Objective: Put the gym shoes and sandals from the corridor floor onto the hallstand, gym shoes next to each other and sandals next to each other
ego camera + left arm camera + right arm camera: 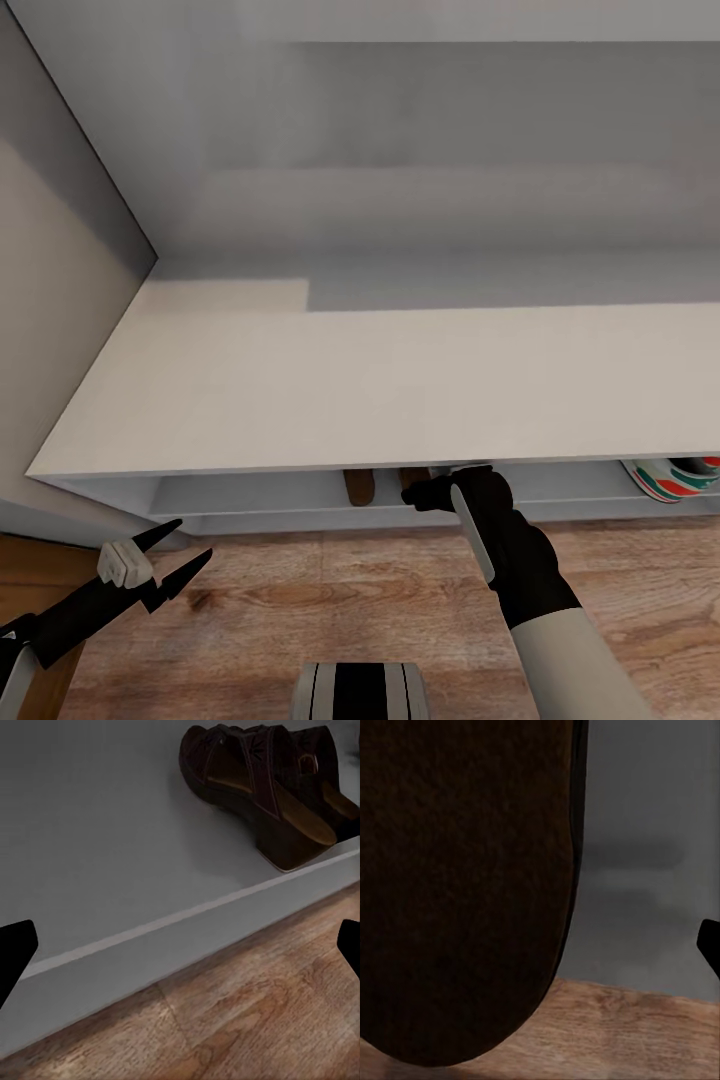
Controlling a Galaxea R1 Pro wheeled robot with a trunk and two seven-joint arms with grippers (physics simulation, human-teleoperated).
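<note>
L gripper (185, 552) spread, over floor (300, 600) by rack (350, 390) | L wrist: both sandals (270, 791) on rack shelf | R gripper (430, 492) at shelf, jaws can't tell | sneakers (670, 478) on shelf, further R

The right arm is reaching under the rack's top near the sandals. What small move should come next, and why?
Probably back the right gripper straight out from the hallstand. Both sandals sit side by side on the shelf, the gym shoes are shelved too, and a dark sole fills much of the right wrist view; whether its jaws grip it is unclear.
</note>
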